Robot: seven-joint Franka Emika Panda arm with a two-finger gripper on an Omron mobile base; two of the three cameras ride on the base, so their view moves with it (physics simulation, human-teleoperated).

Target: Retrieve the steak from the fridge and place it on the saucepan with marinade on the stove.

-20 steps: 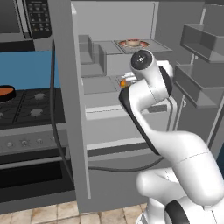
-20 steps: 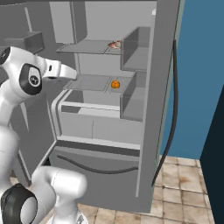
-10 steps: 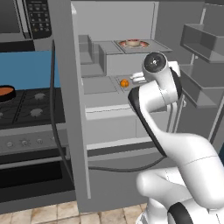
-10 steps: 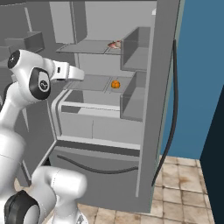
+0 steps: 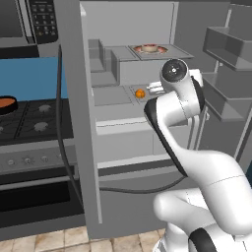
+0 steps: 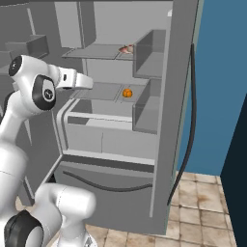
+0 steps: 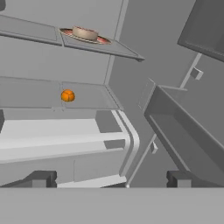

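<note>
The thick round reddish-topped steak (image 7: 85,33) with its pale sides lies on a flat plate on the grey fridge's (image 5: 125,59) upper shelf – likely limp, slick – so the empty, wide-spread two-finger gripper (image 7: 109,178) should pinch across its edge.

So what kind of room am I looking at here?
A kitchen, and a computer-rendered one by the look of it. An open fridge holds a steak on its upper shelf, a black gas stove stands beside it with a saucepan on a burner, and a microwave hangs above.
</note>
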